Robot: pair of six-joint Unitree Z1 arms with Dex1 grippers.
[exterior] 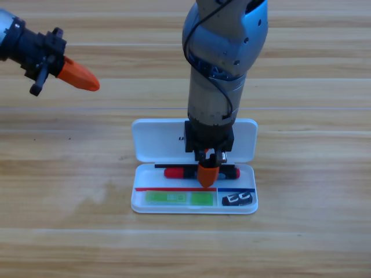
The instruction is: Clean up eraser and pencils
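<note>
Inside the white case, the red-and-black pencil is met by the right tool, grip state untellable; a careless lift could dislodge it

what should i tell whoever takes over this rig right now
Right gripper: pointing down into the white case, at the red-and-black pencil; grip state not visible.
Left gripper: waiting at the upper left, jaws together, holding nothing.
Red-and-black pencil: lying in the upper row of the case tray.
Green pencil: in the lower row, on the left.
Eraser: in the lower right compartment.
Done: all three items sit in the case.
Left: right arm to clear out; lid is open.
</note>
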